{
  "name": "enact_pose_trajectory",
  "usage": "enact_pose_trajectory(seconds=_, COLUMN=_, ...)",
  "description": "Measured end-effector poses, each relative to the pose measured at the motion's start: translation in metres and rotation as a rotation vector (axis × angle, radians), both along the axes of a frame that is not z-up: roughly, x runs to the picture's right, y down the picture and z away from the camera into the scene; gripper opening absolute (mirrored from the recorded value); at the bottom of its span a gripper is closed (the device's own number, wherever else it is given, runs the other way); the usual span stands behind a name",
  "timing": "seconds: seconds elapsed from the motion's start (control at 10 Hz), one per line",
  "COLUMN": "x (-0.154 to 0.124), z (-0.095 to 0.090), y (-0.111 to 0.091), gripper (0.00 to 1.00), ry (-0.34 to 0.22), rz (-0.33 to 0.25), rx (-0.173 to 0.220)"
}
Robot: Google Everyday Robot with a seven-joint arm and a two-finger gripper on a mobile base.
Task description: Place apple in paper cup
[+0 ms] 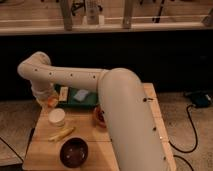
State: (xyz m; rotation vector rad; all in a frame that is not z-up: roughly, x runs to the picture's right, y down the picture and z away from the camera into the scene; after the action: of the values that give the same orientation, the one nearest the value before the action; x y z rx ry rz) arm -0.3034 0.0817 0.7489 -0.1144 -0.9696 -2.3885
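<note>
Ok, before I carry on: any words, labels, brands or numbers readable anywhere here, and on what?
None can be read.
Green packet at the table's back edge: a pale patch on top, too blurred to read.
Paper cup, dark bowl: no markings visible.
Pincer: back-left of the table, just behind the cup, with the apple at it; no label visible.

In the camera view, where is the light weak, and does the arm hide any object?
Camera view: dim, warm light; a dark band behind the table. The arm covers most of the reddish-brown bowl. The gripper, with the apple, hangs behind the paper cup. The dark bowl is in plain view.
</note>
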Motion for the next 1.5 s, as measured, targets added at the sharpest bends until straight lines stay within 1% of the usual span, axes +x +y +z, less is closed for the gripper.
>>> enact_pose_trajectory(seconds=0.1, x=-0.001, z=-0.005, y=0.004, gripper=0.00, ry=0.010, rz=0.005, rx=-0.016)
enact_pose_trajectory(seconds=0.4, x=-0.003, z=-0.014, y=0.010, gripper=0.00, ry=0.035, rz=0.013, rx=-0.035)
enact_pose_trajectory(seconds=0.5, x=-0.002, z=-0.017, y=0.011, gripper=0.02, ry=0.042, rz=0.021, rx=-0.043)
enact_pose_trajectory(seconds=0.6, x=0.001, z=-0.018, y=0.011, gripper=0.08, ry=0.046, rz=0.028, rx=-0.049)
enact_pose_trajectory(seconds=1.0, x=0.005, z=-0.021, y=0.013, gripper=0.50, ry=0.076, rz=0.043, rx=-0.063)
enact_pose_trajectory(seconds=1.1, x=0.007, z=-0.022, y=0.014, gripper=0.62, ry=0.082, rz=0.045, rx=-0.066)
enact_pose_trajectory(seconds=1.2, x=0.007, z=-0.022, y=0.014, gripper=0.68, ry=0.083, rz=0.045, rx=-0.067)
enact_pose_trajectory(seconds=1.3, x=0.008, z=-0.022, y=0.014, gripper=0.77, ry=0.085, rz=0.046, rx=-0.069)
enact_pose_trajectory(seconds=1.4, x=0.009, z=-0.022, y=0.014, gripper=0.80, ry=0.086, rz=0.046, rx=-0.069)
enact_pose_trajectory(seconds=1.5, x=0.011, z=-0.023, y=0.014, gripper=0.80, ry=0.087, rz=0.046, rx=-0.069)
